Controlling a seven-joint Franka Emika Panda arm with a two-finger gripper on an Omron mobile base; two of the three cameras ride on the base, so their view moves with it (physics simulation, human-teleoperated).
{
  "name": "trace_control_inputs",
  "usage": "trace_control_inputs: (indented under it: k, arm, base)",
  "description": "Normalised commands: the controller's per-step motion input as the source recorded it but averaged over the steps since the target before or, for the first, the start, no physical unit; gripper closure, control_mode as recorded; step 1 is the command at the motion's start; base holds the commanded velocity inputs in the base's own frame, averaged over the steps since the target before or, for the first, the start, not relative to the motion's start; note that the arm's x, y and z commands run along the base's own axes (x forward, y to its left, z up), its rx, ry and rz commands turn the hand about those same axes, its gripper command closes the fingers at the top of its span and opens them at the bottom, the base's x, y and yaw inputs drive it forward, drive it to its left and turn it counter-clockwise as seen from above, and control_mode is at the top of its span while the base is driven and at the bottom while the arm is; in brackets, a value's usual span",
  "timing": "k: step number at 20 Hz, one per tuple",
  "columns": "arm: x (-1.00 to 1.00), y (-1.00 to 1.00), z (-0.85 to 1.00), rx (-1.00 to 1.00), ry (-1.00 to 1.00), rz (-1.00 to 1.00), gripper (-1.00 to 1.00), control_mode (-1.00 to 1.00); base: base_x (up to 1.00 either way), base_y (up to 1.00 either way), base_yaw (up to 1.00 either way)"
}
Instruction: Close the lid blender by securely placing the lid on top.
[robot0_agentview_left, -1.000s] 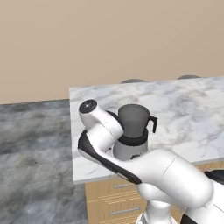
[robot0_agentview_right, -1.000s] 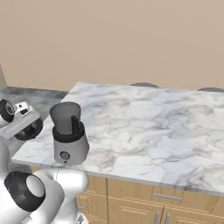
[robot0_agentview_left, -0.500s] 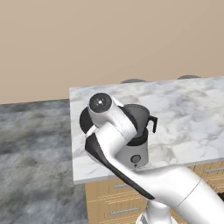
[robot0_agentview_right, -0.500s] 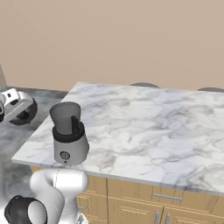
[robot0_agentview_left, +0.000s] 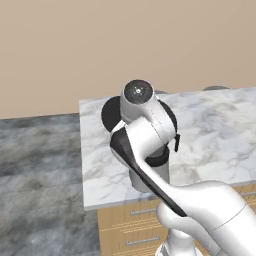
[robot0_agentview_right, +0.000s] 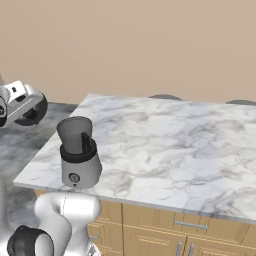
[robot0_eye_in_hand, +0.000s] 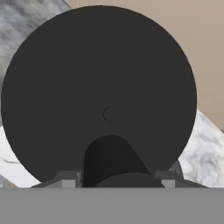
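The blender (robot0_agentview_right: 77, 159) stands near the left front corner of the marble counter (robot0_agentview_right: 175, 145), its dark jar open at the top and its handle facing the right. My gripper (robot0_agentview_right: 20, 100) hangs left of the blender, inside the counter's left edge, and is shut on the lid (robot0_agentview_right: 36, 111). In the hand view the lid (robot0_eye_in_hand: 98, 78) is a big black disc held face-on, with its knob (robot0_eye_in_hand: 111, 159) between my fingertips. In the left base view my arm covers most of the blender; the lid's rim (robot0_agentview_left: 109, 114) and the jar handle (robot0_agentview_left: 177, 142) stick out beside the wrist.
Wooden drawers (robot0_agentview_right: 190, 227) run under the counter front. Two round dark stool tops (robot0_agentview_right: 165, 96) peek over the far edge. Grey stone floor (robot0_agentview_left: 35, 175) lies left of the counter, and a plain beige wall stands behind.
My hand has risen with the lid still in it. In the left base view the wrist has swung up and to the right across the blender. The blender has not moved.
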Motion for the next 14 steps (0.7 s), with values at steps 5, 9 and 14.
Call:
trace_control_inputs:
  k: [5,9,14]
  arm:
    - [0.00,-0.53,0.13,0.00,0.00,0.00,1.00,-1.00]
    - [0.00,-0.53,-0.02,0.00,0.00,0.00,1.00,-1.00]
    - [0.03,-0.66,0.00,0.05,0.04,0.00,1.00,-1.00]
  base:
    - [0.00,0.00,0.00]
    - [0.00,0.00,0.00]
    - [0.00,0.00,0.00]
